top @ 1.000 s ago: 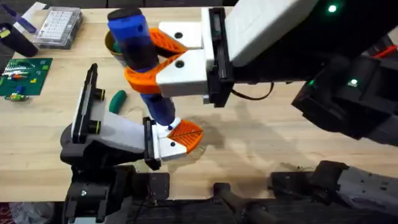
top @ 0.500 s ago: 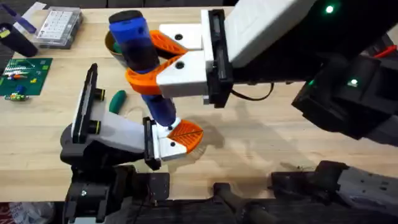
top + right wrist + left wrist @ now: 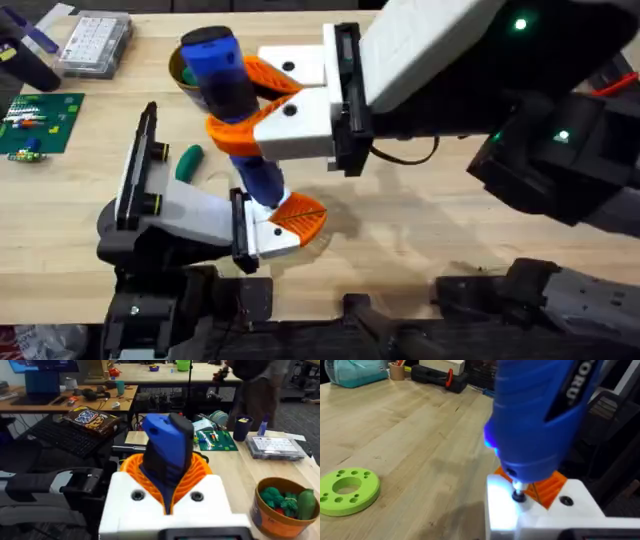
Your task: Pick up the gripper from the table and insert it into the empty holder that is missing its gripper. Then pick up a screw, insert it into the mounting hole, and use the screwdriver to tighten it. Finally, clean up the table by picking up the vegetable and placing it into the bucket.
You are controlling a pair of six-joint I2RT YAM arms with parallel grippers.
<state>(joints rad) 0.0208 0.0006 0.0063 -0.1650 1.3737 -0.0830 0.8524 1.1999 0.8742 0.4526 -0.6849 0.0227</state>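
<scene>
Overhead view: right gripper (image 3: 236, 112) is clamped around the blue screwdriver (image 3: 232, 110), holding it steeply tilted, bit end down toward the left gripper (image 3: 292, 218). Left gripper's orange-padded fingers look brought together well above the table (image 3: 420, 220); whether they pinch anything I cannot tell.

Left wrist view: screwdriver (image 3: 540, 415) bit tip sits on a small dark screw head (image 3: 519, 495) in the white finger body; a blue glow shows at the tool's nose. Judged step: tightening the screw, step 2 of the task. Insertion of the gripper appears done.

Next move, as a judgement: keep the bit on axis and seated until the screw bottoms, then lift straight off and set the tool down. Cleanup comes after.

Vegetable (image 3: 188, 162), dark green, lies on the table just beyond the left arm, not yet in the bucket (image 3: 282, 510), which already holds other green toy pieces.

Writing: white letters on the screwdriver side, partly cropped, read roughly "ORU"; not fully legible. Green ring (image 3: 347, 491) lies on the table, unmarked.
</scene>
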